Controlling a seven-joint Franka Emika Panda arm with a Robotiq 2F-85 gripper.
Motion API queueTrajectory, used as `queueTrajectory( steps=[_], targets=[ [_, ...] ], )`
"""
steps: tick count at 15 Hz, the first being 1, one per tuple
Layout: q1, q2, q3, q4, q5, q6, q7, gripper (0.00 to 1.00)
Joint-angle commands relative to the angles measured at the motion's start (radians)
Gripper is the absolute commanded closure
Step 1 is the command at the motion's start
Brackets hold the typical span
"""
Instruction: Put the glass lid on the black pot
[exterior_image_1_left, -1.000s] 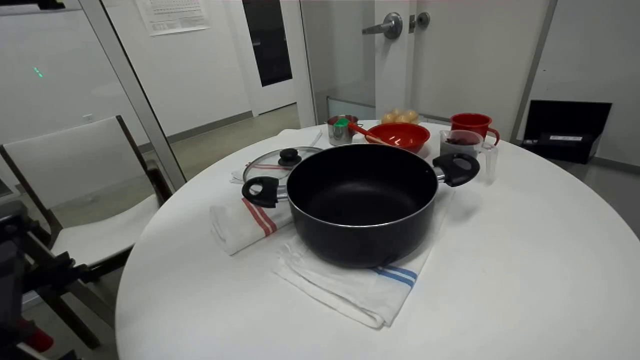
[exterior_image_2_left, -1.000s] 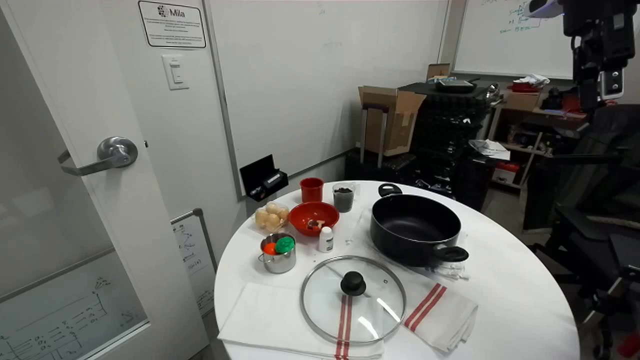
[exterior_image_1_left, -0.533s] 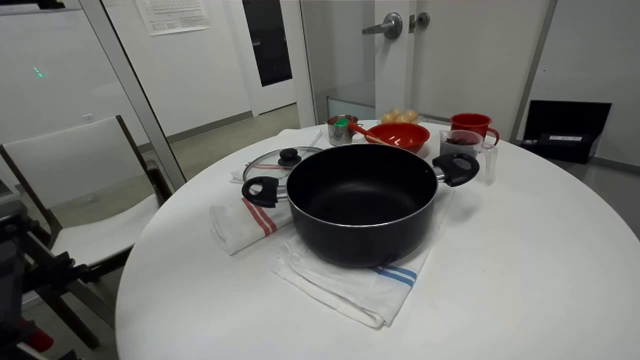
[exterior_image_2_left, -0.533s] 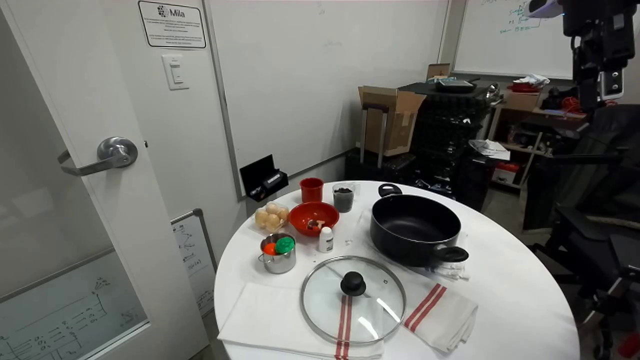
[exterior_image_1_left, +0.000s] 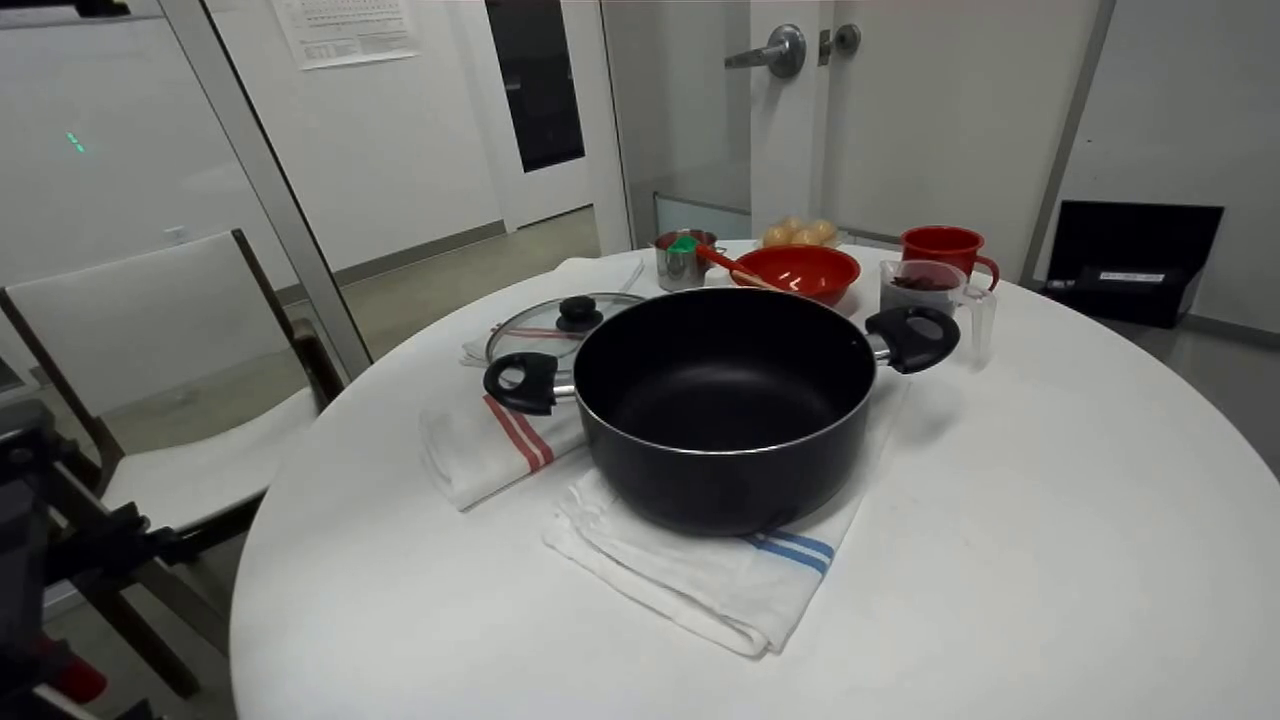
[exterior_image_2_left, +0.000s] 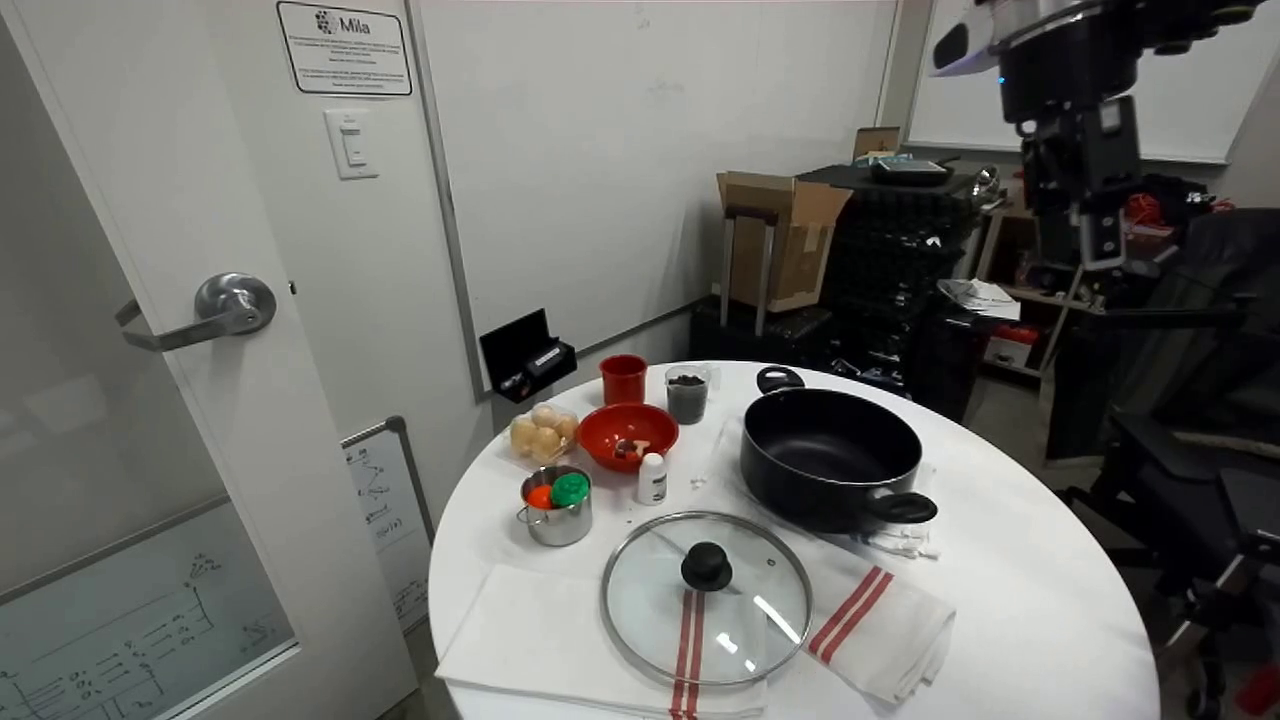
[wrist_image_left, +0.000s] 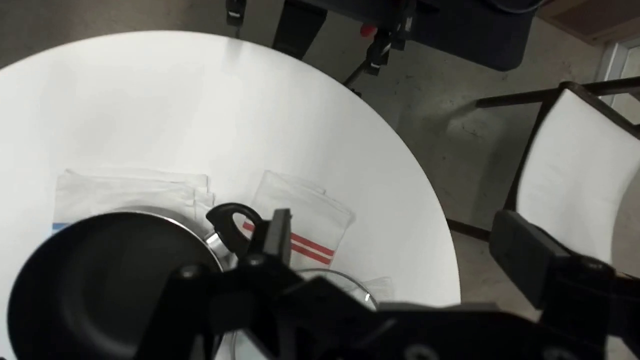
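The glass lid (exterior_image_1_left: 530, 335), with a metal rim and black knob, lies flat, knob up, on white cloths with red stripes; it shows whole in an exterior view (exterior_image_2_left: 650, 615). The black pot (exterior_image_1_left: 725, 490) stands uncovered and upright beside the lid, also seen in an exterior view (exterior_image_2_left: 815, 485). My gripper (exterior_image_2_left: 1078, 250) is high above the table, up and to the right of the pot there. In the wrist view my gripper (wrist_image_left: 400, 240) has its fingers wide apart with nothing between them. The pot (wrist_image_left: 115, 285) is at lower left; the gripper hides most of the lid (wrist_image_left: 350, 285).
A red bowl (exterior_image_2_left: 628, 435), red cup (exterior_image_2_left: 623, 380), measuring cup (exterior_image_2_left: 687, 398), white bottle (exterior_image_2_left: 652, 480), metal pot with toys (exterior_image_2_left: 558, 515) and egg pack (exterior_image_2_left: 543, 435) stand near the lid and pot. A chair (wrist_image_left: 575, 175) stands past the table's edge.
In an exterior view my gripper has moved left and down from the upper right corner, during the last half second. The lid, pot and other objects have not moved.
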Motion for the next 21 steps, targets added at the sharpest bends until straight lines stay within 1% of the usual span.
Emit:
queueTrajectory(
  steps=[1,5,8,10,12,17,21],
  targets=[
    [0.018,0.196,0.06,0.158,-0.031,0.045,0.082,0.0],
    [0.037,0.375,0.102,0.292,-0.073,0.152,0.178,0.0],
    [0.058,0.499,0.111,0.384,-0.118,0.227,0.243,0.0],
    [0.072,0.573,0.113,0.442,-0.14,0.262,0.263,0.0],
    [0.088,0.644,0.115,0.501,-0.157,0.277,0.275,0.0],
    [0.125,0.807,0.111,0.648,-0.19,0.262,0.285,0.0],
    [0.132,0.925,0.117,0.753,-0.177,0.254,0.269,0.0]
  ],
)
